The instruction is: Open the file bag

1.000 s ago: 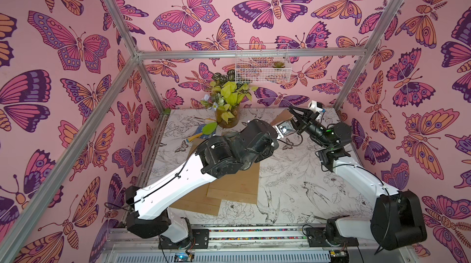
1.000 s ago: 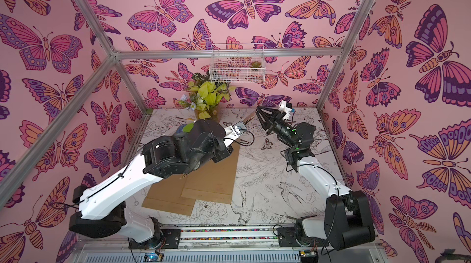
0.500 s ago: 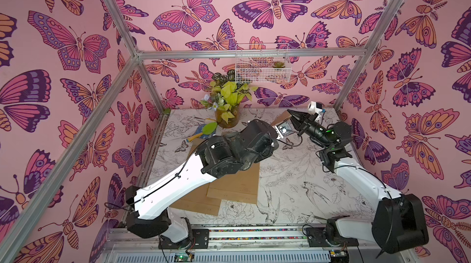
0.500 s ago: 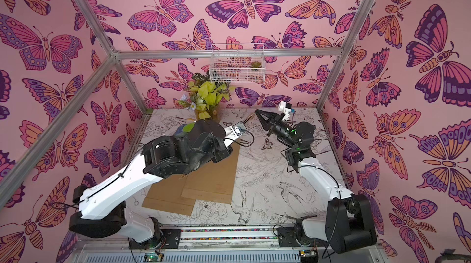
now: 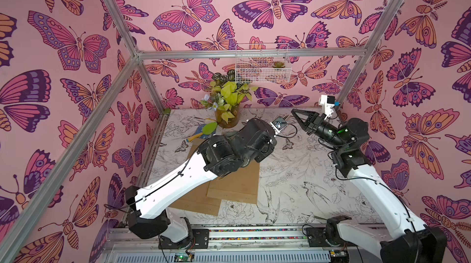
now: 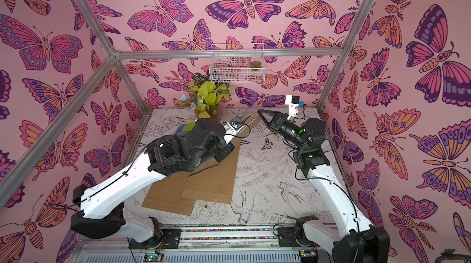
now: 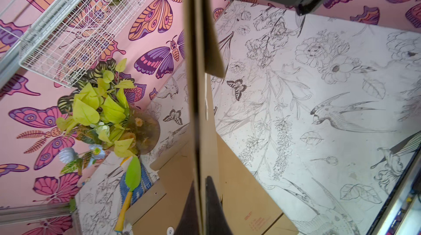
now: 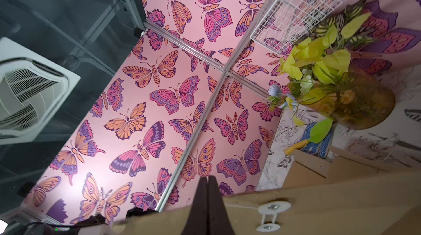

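My left gripper (image 7: 201,179) is shut on the edge of a brown paper file bag (image 7: 198,86) and holds it upright, edge-on to the left wrist camera. In a top view its upper corner (image 6: 252,121) rises beside the left wrist, which hides the left gripper. The right wrist view shows the bag's face (image 8: 319,199) with two white closure discs (image 8: 274,206). A thin white string (image 8: 241,207) runs from them to my right gripper (image 8: 207,178), which is shut on the string. In both top views the right gripper (image 5: 293,110) (image 6: 258,110) hovers at the bag's top.
Two more brown file bags (image 5: 234,185) (image 5: 198,203) lie flat on the table under the left arm. At the back stand a vase of yellow-green leaves (image 5: 226,111) and a green trowel on a blue cloth (image 5: 204,131). A white wire basket (image 5: 261,68) hangs on the back wall.
The right gripper's jaws were apart a second ago and are now shut at the top of the bag. The right arm has shifted and risen a little; the left arm has barely moved.
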`<action>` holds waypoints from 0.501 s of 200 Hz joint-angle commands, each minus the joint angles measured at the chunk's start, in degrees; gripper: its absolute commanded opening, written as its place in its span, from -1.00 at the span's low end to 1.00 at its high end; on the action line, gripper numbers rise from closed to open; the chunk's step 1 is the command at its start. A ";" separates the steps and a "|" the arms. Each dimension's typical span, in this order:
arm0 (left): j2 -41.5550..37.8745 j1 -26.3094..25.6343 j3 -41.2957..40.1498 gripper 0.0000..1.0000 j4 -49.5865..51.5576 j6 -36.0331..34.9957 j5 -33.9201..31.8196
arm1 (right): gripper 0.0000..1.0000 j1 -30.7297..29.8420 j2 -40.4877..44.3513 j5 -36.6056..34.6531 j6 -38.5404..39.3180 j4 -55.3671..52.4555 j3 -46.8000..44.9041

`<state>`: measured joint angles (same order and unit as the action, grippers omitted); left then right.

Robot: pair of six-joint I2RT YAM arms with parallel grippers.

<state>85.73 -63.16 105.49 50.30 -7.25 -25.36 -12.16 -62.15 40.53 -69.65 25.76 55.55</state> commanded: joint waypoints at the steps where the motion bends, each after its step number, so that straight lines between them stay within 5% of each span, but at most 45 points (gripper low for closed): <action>1: -3.69 1.18 -3.19 -0.98 -5.31 4.58 3.38 | -1.00 -0.35 2.05 -0.14 10.64 -8.90 3.14; 100: -11.05 5.90 -18.73 -0.97 -23.28 16.55 15.31 | -1.00 -0.34 0.74 7.04 18.32 -13.28 9.14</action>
<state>75.85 -58.48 88.77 33.15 5.23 -14.22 -12.16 -60.80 43.99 -54.22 12.53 61.93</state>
